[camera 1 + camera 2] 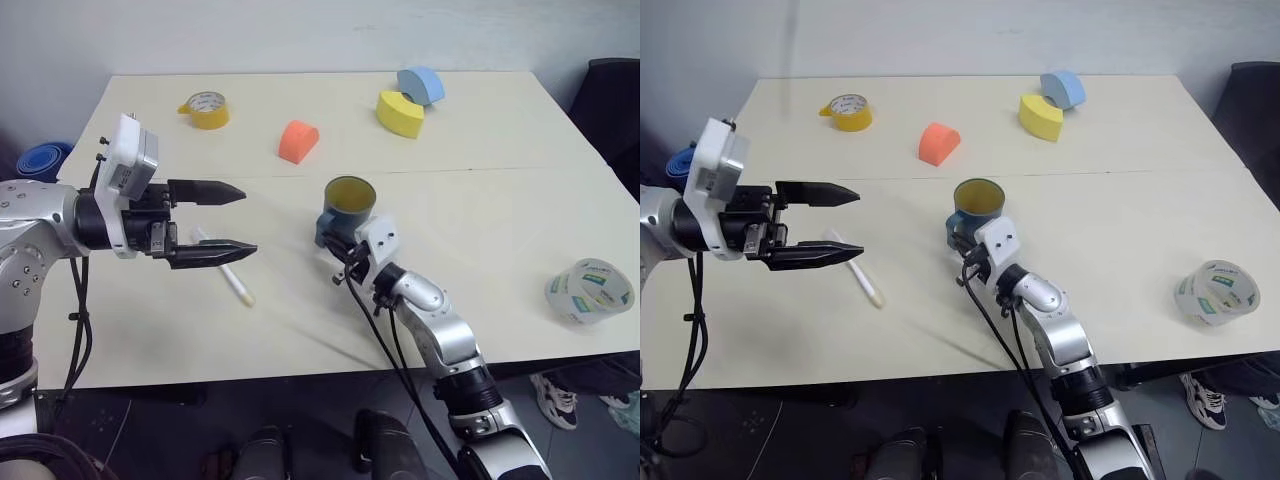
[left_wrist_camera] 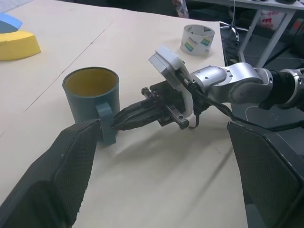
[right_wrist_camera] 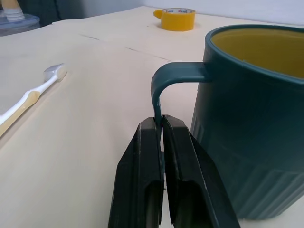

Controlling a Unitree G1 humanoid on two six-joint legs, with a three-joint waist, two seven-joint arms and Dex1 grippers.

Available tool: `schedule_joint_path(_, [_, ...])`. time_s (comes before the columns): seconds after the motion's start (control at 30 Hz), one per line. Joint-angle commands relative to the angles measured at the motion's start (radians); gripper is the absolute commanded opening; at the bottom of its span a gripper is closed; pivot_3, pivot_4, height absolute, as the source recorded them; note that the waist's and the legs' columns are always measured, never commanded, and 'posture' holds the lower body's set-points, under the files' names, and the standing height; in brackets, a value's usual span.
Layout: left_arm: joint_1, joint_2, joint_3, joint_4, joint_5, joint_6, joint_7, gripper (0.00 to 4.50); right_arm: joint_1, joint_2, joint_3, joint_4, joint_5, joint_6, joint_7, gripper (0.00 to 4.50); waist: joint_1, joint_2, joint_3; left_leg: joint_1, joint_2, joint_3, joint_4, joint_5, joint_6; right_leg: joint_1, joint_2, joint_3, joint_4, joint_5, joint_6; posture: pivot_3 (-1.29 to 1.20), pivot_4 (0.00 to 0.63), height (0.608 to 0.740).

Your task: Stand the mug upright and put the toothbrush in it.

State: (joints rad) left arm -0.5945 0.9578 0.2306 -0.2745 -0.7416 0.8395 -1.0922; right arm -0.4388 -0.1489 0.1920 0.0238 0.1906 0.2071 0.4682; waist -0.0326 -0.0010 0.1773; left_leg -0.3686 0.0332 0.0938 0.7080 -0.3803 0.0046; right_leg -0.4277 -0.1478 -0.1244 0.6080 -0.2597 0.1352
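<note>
The dark teal mug [image 1: 349, 205] stands upright near the table's middle, its yellow inside showing from above. My right gripper [image 3: 159, 121] is shut on the mug's loop handle [image 3: 166, 78], its two fingers pinching the thin strap from the near side. The white toothbrush [image 1: 232, 280] lies flat on the table to the left of the mug, bristle head pointing away from me. My left gripper [image 1: 248, 222] hovers open above the toothbrush's far end, pointing toward the mug, with nothing between its fingers [image 2: 71, 161].
A yellow tape roll [image 1: 205, 110], an orange foam block [image 1: 297, 141], a yellow foam piece [image 1: 399, 113] and a blue one [image 1: 421, 85] sit at the back. A clear tape roll with green print [image 1: 590, 290] lies at the right edge.
</note>
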Motion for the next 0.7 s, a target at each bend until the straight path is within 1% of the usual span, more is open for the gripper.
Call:
schedule_joint_path(0.03, [0.058, 0.003, 0.027, -0.067, -0.010, 0.019, 0.059, 4.50, 0.047, -0.040, 0.004, -0.117, 0.008, 0.081, 0.024, 1.00, 0.001, 0.000, 0.000, 0.000, 0.000, 0.000, 0.000, 0.000, 0.000, 0.000, 0.000, 0.000, 0.000, 0.000, 0.000, 0.00, 0.150, 0.740])
schedule_joint_path(0.17, [0.150, -0.009, 0.066, -0.143, -0.042, 0.070, 0.140, 4.50, 0.070, -0.098, -0.014, -0.215, 0.007, 0.167, 0.034, 2.21, 0.003, 0.000, 0.000, -0.001, 0.000, 0.000, 0.000, 0.000, 0.000, 0.000, 0.000, 0.000, 0.000, 0.000, 0.000, 0.00, 0.150, 0.740])
schedule_joint_path(0.2, [0.181, -0.020, 0.088, -0.178, -0.051, 0.104, 0.193, 4.50, 0.081, -0.129, -0.027, -0.261, 0.027, 0.204, 0.053, 2.48, 0.004, 0.000, 0.000, -0.001, 0.000, 0.000, 0.000, 0.000, 0.000, 0.000, 0.000, 0.000, 0.000, 0.000, 0.000, 0.00, 0.150, 0.740])
schedule_joint_path(0.27, [0.223, -0.041, 0.129, -0.229, -0.078, 0.163, 0.280, 4.50, 0.100, -0.178, -0.047, -0.335, 0.060, 0.263, 0.082, 2.48, 0.004, 0.000, 0.000, 0.000, 0.000, 0.000, 0.000, 0.000, 0.000, 0.000, 0.000, 0.001, 0.000, 0.000, 0.000, 0.00, 0.150, 0.740])
schedule_joint_path(0.3, [0.238, -0.059, 0.160, -0.259, -0.109, 0.224, 0.350, 4.50, 0.113, -0.215, -0.069, -0.384, 0.090, 0.301, 0.105, 2.48, 0.006, 0.000, 0.000, 0.000, 0.000, 0.000, 0.000, 0.000, 0.000, 0.000, 0.000, 0.001, -0.001, 0.000, 0.000, 0.00, 0.150, 0.740])
schedule_joint_path(0.4, [0.279, -0.137, 0.307, -0.357, -0.162, 0.486, 0.596, 4.50, 0.155, -0.356, -0.199, -0.562, 0.297, 0.456, 0.223, 2.48, 0.013, 0.000, 0.000, -0.001, 0.000, -0.001, 0.000, 0.000, 0.000, 0.000, -0.001, 0.001, -0.001, 0.000, 0.000, 0.00, 0.150, 0.740])
schedule_joint_path(0.43, [0.282, -0.160, 0.346, -0.379, -0.171, 0.550, 0.653, 4.50, 0.158, -0.386, -0.230, -0.599, 0.356, 0.493, 0.245, 2.48, 0.013, 0.000, 0.000, 0.000, 0.000, -0.001, 0.000, 0.000, 0.001, 0.000, -0.001, 0.002, -0.001, 0.000, 0.000, 0.00, 0.150, 0.740])
schedule_joint_path(0.47, [0.275, -0.208, 0.394, -0.417, -0.146, 0.654, 0.704, 4.50, 0.150, -0.422, -0.276, -0.625, 0.427, 0.538, 0.266, 2.66, 0.016, 0.000, 0.000, -0.001, 0.000, -0.002, 0.000, 0.000, 0.001, 0.001, -0.001, 0.001, -0.001, 0.000, 0.000, 0.00, 0.150, 0.740])
schedule_joint_path(0.53, [0.308, -0.266, 0.454, -0.473, -0.188, 0.757, 0.808, 4.50, 0.118, -0.485, -0.350, -0.652, 0.564, 0.608, 0.307, 3.04, 0.019, -0.001, 0.000, 0.001, 0.000, -0.001, 0.001, 0.000, 0.001, 0.002, -0.001, 0.002, -0.001, 0.000, 0.000, 0.00, 0.150, 0.740])
schedule_joint_path(0.63, [0.322, -0.386, 0.480, -0.475, -0.271, 0.775, 1.049, 4.50, 0.027, -0.532, -0.393, -0.639, 0.673, 0.663, 0.315, 4.00, 0.026, -0.001, 0.000, 0.002, 0.000, -0.003, 0.001, 0.000, 0.001, 0.002, -0.001, 0.005, 0.000, 0.000, 0.000, 0.00, 0.150, 0.740])
schedule_joint_path(0.67, [0.318, -0.417, 0.474, -0.465, -0.298, 0.775, 1.126, 4.50, -0.006, -0.538, -0.394, -0.628, 0.693, 0.667, 0.316, 4.41, 0.029, -0.001, 0.000, 0.003, 0.000, -0.003, 0.001, 0.000, 0.001, 0.002, -0.001, 0.005, 0.000, 0.000, 0.000, 0.00, 0.150, 0.740])
schedule_joint_path(0.7, [0.315, -0.431, 0.470, -0.453, -0.332, 0.775, 1.188, 4.50, -0.027, -0.541, -0.393, -0.621, 0.707, 0.672, 0.313, 4.46, 0.031, -0.002, 0.000, 0.003, 0.000, -0.004, 0.001, 0.000, 0.001, 0.002, -0.001, 0.006, 0.000, 0.000, 0.000, 0.00, 0.150, 0.740])
